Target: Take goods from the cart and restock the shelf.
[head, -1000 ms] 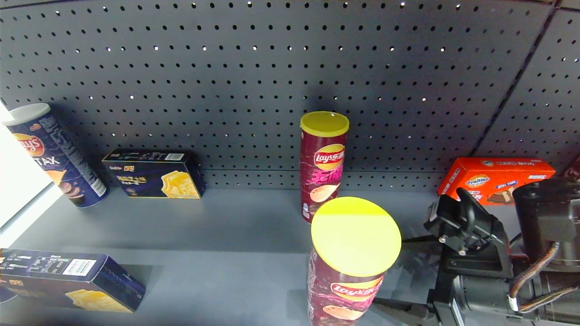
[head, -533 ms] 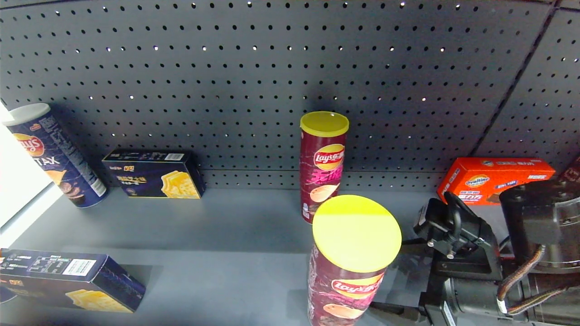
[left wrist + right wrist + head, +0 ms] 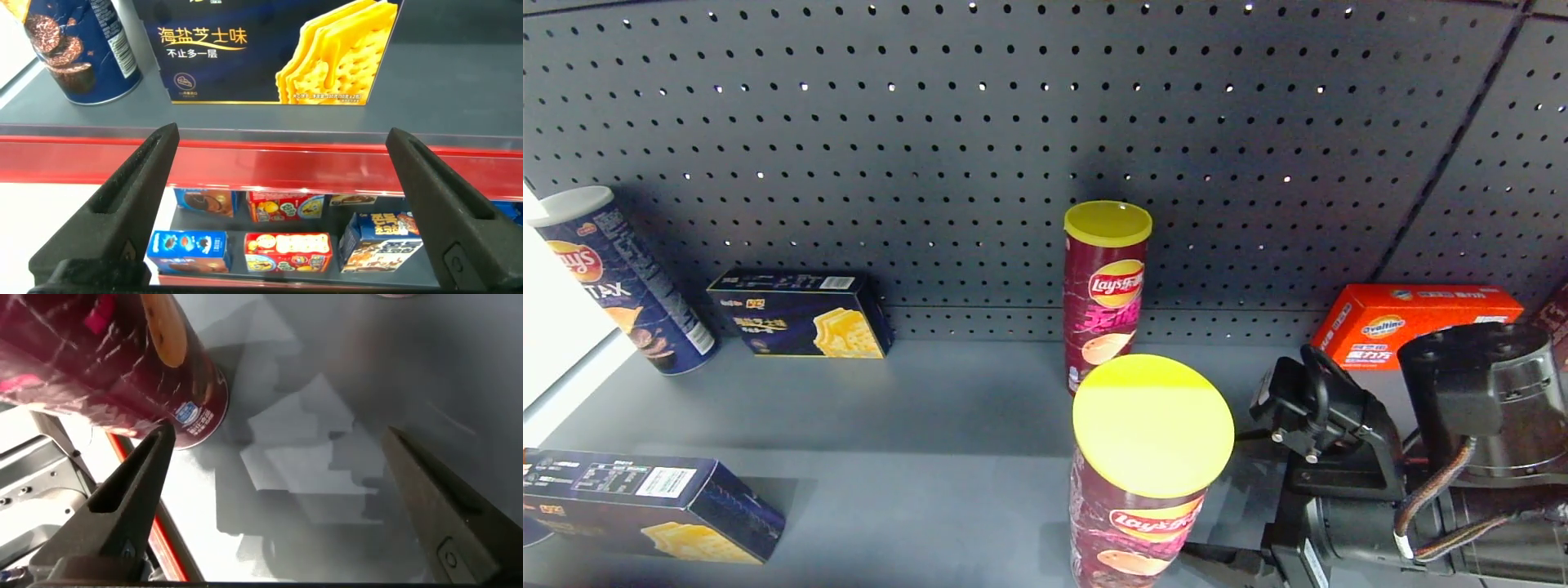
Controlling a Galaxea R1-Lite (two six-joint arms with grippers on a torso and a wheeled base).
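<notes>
Front purple chip can (image 3: 1152, 425) is standing on shelf (image 3: 931, 425) just beside right gripper (image 3: 278, 433), which is gaping empty; more restocking probably remaining.

From near maroon can (image 3: 1152, 425): shelf deck (image 3: 947, 425) open from 9 to 11 o'clock. At 12, rear maroon can (image 3: 1107, 286) blocks. At 2, orange box (image 3: 1413, 318). At 3, right gripper (image 3: 278, 433) crowds close.

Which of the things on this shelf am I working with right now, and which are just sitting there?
In the job: front maroon chip can, upright at the shelf front; open right gripper beside it; open left gripper.
Just sitting: rear maroon can, blue can, back cracker box, front cracker box, orange box.
</notes>
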